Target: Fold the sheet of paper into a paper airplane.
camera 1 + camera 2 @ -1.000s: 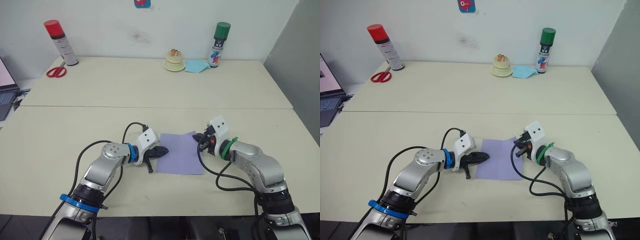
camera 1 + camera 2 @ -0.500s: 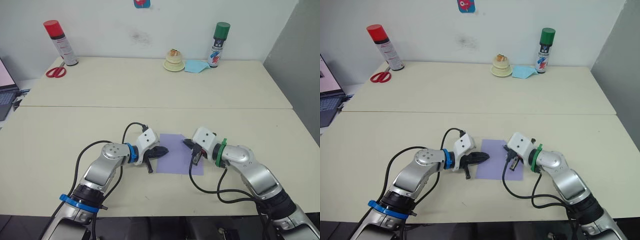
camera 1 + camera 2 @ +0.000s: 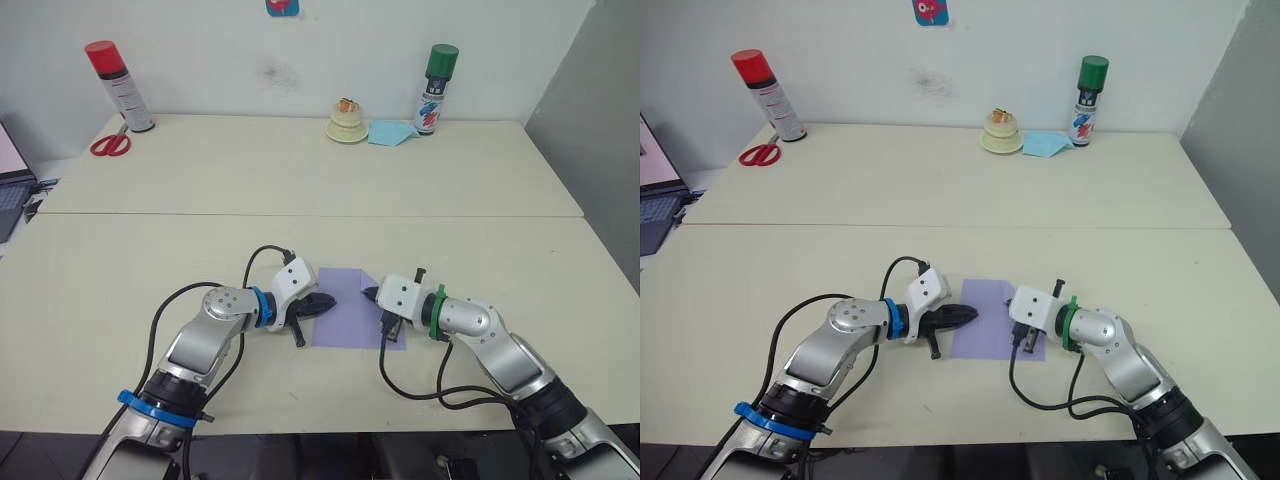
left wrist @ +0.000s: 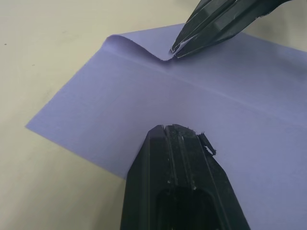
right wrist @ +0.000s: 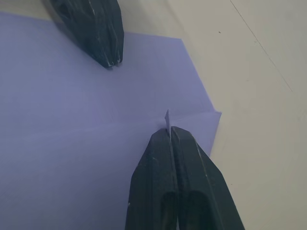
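Laptop cut off; wall sticker too

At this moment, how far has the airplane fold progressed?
Early. Done: the sheet of paper lies flat and shows a centre crease. In hand: the right gripper, jaws shut, pinches a far corner beside the crease; the left gripper presses the left side. Left: all nose and wing folds.
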